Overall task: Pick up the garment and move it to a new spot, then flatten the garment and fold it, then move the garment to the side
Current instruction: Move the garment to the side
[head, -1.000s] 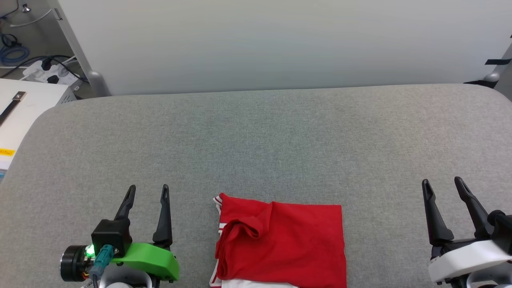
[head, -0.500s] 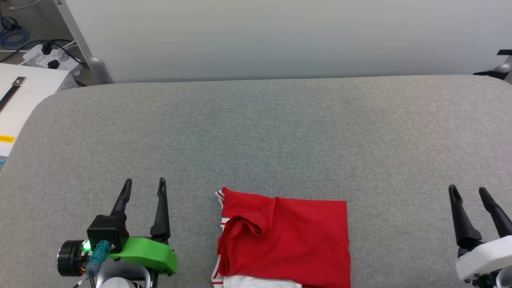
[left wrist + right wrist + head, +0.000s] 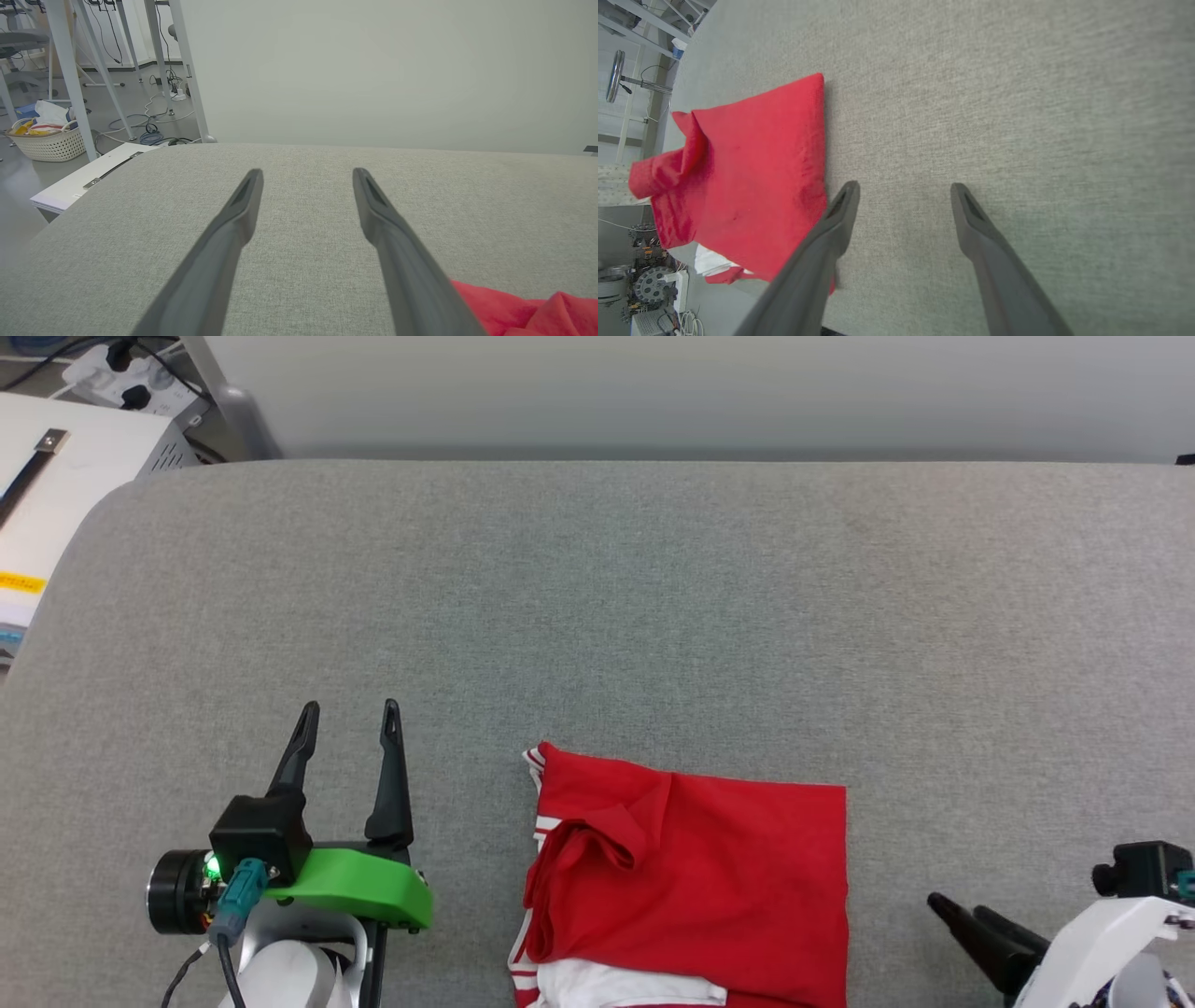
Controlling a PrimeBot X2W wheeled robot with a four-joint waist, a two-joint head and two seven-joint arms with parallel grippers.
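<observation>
A grey woven-fabric worktop [image 3: 653,616] with rounded corners spans most of the head view. Behind it, along the top of the frame, stands a plain pale partition panel [image 3: 700,392]. At upper left sits a white flat-topped cabinet [image 3: 84,513] carrying a black strap with a metal end [image 3: 33,474] — beyond it, a white power strip with black plugs [image 3: 163,387]. At the left wrist view's left edge, a white lattice plastic basket [image 3: 49,144] rests on the floor beside slanted grey metal legs [image 3: 70,79] — a blue cable coil [image 3: 150,137] lies nearby.
</observation>
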